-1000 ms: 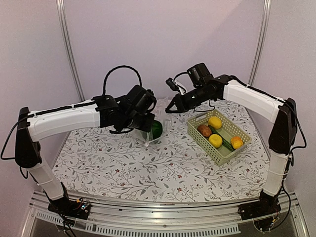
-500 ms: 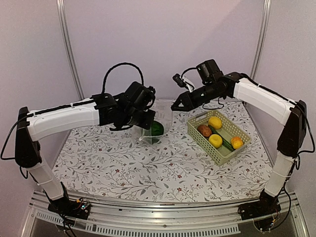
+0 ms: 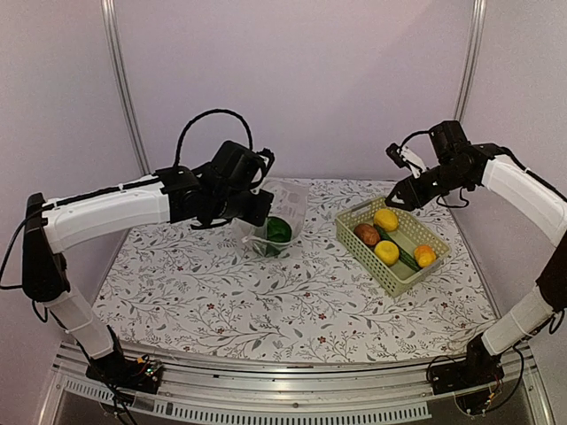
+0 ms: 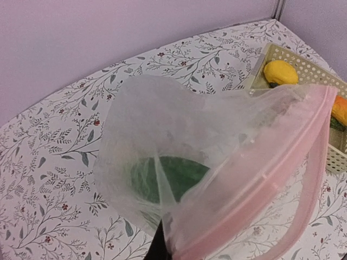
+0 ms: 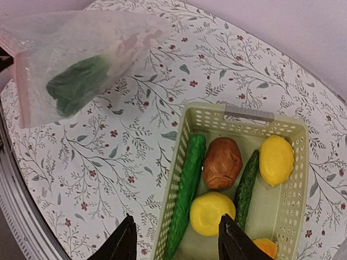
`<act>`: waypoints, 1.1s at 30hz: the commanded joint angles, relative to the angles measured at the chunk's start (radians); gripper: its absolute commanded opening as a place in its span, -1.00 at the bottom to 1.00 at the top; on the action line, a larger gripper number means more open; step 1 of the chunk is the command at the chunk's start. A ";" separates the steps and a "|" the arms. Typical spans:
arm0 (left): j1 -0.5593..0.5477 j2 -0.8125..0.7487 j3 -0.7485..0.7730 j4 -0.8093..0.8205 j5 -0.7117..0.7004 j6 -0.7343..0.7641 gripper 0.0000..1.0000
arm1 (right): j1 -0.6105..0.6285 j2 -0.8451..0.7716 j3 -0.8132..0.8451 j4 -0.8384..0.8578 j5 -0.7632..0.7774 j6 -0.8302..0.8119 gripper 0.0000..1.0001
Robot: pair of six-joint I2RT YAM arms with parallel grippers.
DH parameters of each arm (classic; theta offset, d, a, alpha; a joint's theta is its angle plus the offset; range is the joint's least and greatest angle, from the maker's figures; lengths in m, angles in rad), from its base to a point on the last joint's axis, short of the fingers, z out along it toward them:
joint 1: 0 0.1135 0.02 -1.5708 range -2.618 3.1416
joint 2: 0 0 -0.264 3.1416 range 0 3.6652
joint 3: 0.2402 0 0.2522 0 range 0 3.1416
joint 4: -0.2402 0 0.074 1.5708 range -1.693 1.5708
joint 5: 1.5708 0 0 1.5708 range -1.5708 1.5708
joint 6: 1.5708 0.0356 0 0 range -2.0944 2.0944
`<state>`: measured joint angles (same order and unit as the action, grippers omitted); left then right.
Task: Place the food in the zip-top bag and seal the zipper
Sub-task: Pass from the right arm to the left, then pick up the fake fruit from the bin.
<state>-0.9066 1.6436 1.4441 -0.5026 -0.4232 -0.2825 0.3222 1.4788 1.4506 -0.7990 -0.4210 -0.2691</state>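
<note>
The clear zip-top bag (image 3: 283, 208) rests on the table, my left gripper (image 3: 257, 212) shut on its mouth edge. Only a dark fingertip (image 4: 157, 248) shows against the plastic in the left wrist view. The pink zipper (image 4: 282, 179) runs along the open mouth. A rounded green vegetable (image 3: 278, 230) lies inside the bag (image 4: 162, 124). My right gripper (image 3: 396, 197) hovers open above the basket, holding nothing (image 5: 176, 222). Below it lie a long green cucumber (image 5: 187, 195), a reddish-brown piece (image 5: 222, 162), two yellow fruits (image 5: 212, 213) (image 5: 276, 160), a darker cucumber (image 5: 246, 181) and an orange piece (image 5: 255, 246).
The pale green lattice basket (image 3: 403, 276) stands at the right on the floral tablecloth (image 3: 266, 310), under the right fingers. The back wall and two metal uprights (image 3: 120, 80) close off the far side.
My right gripper left the bag's mouth, swung right to above the basket and opened. The left gripper closed on the bag's edge and lifted it slightly.
</note>
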 commanded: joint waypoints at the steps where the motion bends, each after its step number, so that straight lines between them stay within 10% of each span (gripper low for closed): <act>1: 0.011 -0.031 -0.026 0.037 0.026 0.024 -1.00 | -0.058 0.022 -0.088 -0.107 0.249 -0.136 -0.01; 24: 0.017 -0.050 -0.088 0.044 0.029 0.000 -1.00 | -0.093 0.207 -0.288 -0.111 0.582 -0.016 0.64; 33: 0.018 -0.050 -0.088 0.042 0.031 -0.007 -1.00 | -0.092 0.238 -0.275 -0.097 0.646 -0.010 0.35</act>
<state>-0.9020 1.6272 1.3621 -0.4713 -0.3969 -0.2813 0.2325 1.7065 1.1614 -0.9100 0.1810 -0.2958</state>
